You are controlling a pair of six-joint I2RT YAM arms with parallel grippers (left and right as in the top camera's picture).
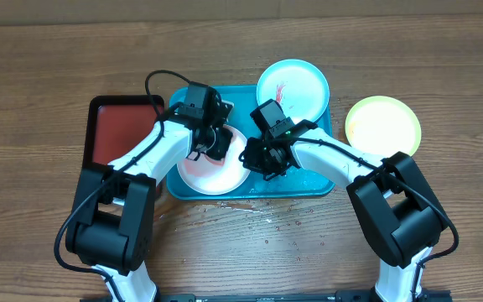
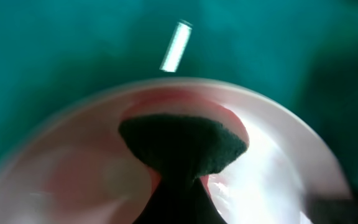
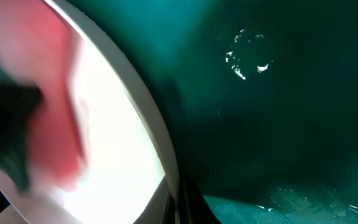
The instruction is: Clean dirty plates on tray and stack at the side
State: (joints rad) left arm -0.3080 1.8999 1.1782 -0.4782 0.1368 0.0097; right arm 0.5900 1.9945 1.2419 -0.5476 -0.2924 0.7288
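The white plate [image 1: 212, 174] lies in the front left part of the turquoise tray [image 1: 317, 186], with a pink-red smear across it. My left gripper [image 1: 216, 144] is shut on a dark green sponge [image 2: 185, 146] and presses it onto the white plate [image 2: 278, 180]. My right gripper [image 1: 255, 161] is shut on the right rim of the white plate [image 3: 117, 124]. The cyan plate [image 1: 292, 88] with a red smear leans at the tray's back right corner. The yellow-green plate [image 1: 382, 126] lies on the table to the right of the tray.
A dark red, black-rimmed tray [image 1: 124, 130] sits left of the turquoise tray, under my left arm. Water drops [image 1: 275, 220] lie on the wooden table in front of the tray, and some lie on the tray floor [image 3: 247, 53].
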